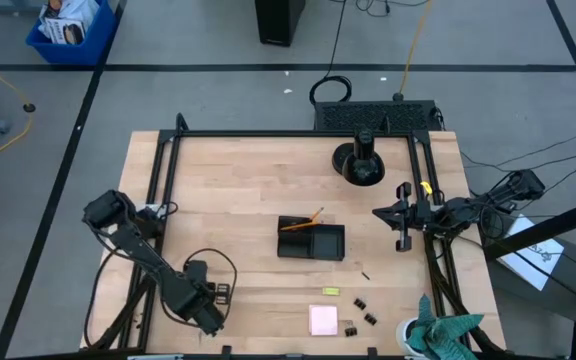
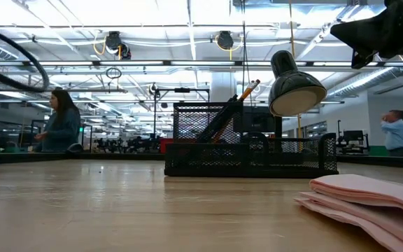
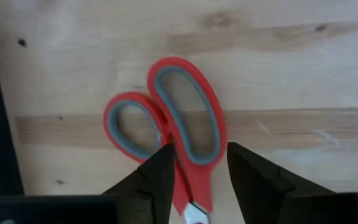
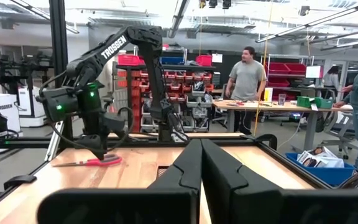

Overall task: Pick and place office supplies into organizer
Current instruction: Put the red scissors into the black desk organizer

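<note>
The left hand [image 1: 211,300] is hovering low at the tabletop's [image 1: 238,190] 7 o'clock corner, its fingers [image 3: 160,180] spread and straddling the scissors [image 3: 173,134], one finger on each side of the larger red handle loop; whether they are touching it cannot be told. The scissors are lying flat on the wood beneath that hand, hidden under it from above. The right hand [image 1: 405,222] is waiting at the 3 o'clock edge with its fingers [image 4: 185,174] pressed together. The organizer [image 1: 311,240] is sitting near the tabletop's centre, with an orange pencil [image 1: 302,222] leaning inside its 9 o'clock end. Toward 5 o'clock from it, the eraser [image 1: 330,291], the pink pad [image 1: 323,320] and several binder clips [image 1: 364,312] are lying apart on the wood. A lamp [image 1: 360,165] is standing at about 1 o'clock, and a teal cloth [image 1: 446,332] is bunched at the 5 o'clock corner.
</note>
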Tool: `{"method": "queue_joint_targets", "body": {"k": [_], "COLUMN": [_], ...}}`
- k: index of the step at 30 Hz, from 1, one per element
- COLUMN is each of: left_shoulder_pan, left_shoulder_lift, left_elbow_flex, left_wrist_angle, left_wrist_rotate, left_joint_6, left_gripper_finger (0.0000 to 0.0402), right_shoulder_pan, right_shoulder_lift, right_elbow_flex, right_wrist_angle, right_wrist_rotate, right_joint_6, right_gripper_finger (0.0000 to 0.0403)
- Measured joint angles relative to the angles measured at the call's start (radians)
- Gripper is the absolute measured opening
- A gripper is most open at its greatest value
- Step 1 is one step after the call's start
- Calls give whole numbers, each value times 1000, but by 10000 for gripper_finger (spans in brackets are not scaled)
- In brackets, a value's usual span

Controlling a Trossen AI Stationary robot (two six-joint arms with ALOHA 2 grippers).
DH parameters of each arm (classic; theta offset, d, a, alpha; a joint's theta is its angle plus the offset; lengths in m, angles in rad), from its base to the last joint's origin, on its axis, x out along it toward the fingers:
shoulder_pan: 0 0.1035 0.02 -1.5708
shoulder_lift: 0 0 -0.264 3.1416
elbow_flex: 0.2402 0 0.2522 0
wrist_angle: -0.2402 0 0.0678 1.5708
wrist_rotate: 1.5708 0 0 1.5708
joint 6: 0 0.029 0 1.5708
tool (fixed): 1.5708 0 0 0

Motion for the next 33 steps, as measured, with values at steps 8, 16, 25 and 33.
{"method": "queue_joint_targets", "body": {"k": [8, 16, 25, 33], "left_shoulder_pan": [6, 6, 13, 11], "left_shoulder_lift": [0, 0, 22, 47], "left_elbow_flex": [-1, -9, -105, -123], "left_wrist_angle": [-10, -45, 119, 152], "left_wrist_rotate": [57, 53, 33, -13], "left_joint_6": [-4, -10, -5, 62], "left_gripper_finger": [159, 159, 159, 158], "right_shoulder_pan": [0, 0, 0, 0], "right_shoulder_lift": [0, 0, 1, 1], "right_elbow_flex": [0, 0, 0, 0], "right_wrist_angle": [-15, -16, -20, -20], "right_wrist_rotate": [0, 0, 0, 0], "right_joint_6": [-2, -1, 0, 0], "right_gripper_finger": [4, 4, 4, 4]}}
